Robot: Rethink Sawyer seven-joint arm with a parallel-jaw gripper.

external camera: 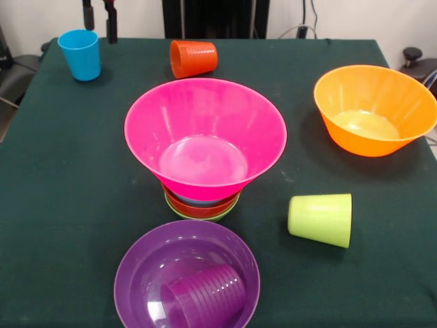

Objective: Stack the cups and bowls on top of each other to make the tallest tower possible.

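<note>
The robot's dark gripper [100, 17] is seen at the top edge of the front view, its two fingers set apart and holding nothing, just beside and above the blue smooth plastic cup [80, 55]. That cup stands upright on the dark green cloth-covered table [54, 178], mouth up, its long axis vertical, and lies slightly toward the picture's left of the fingers and a little lower in the frame. A short descent with a small sideways shift is judged to be what the next grasp calls for.

The tower [203, 154] is placed at mid-table, well apart from the gripper: the large pink plastic bowl [205, 130] sits mouth up on nested small bowls [202, 206], of which red-orange and green rims and a sliver of blue are visible.

The other cups are lying on their sides. The orange ribbed plastic cup [193, 58] has its axis running across the picture. The lime green plastic cup [321, 219] points its mouth to the picture's right. The purple ribbed plastic cup [204, 296] rests inside the wide purple plastic bowl [136, 273]. A large orange-yellow plastic bowl [375, 109] sits upright at the right.
</note>
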